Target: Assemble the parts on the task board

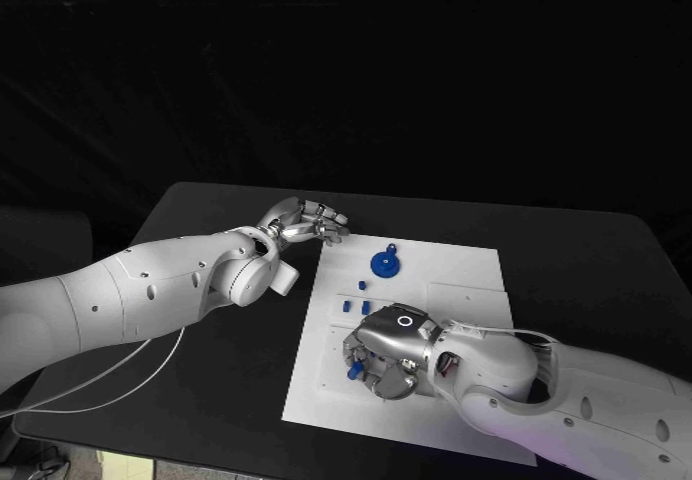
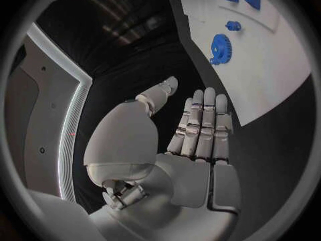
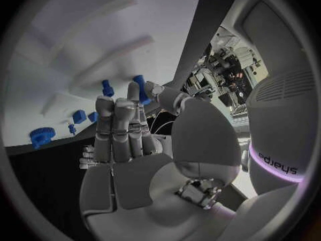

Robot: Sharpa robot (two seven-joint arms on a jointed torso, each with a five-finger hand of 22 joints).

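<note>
Gear (image 1: 385,264) on task board (image 1: 462,275), pegs (image 1: 356,289) nearer the robot

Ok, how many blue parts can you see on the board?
6: a gear with a peg beside it at the board's far end, three pieces mid-board, one at the right hand. More may hide under it.

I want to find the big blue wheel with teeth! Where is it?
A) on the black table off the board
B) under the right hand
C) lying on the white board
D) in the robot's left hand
C: the blue gear lies on the white board, clear of both hands.
</note>
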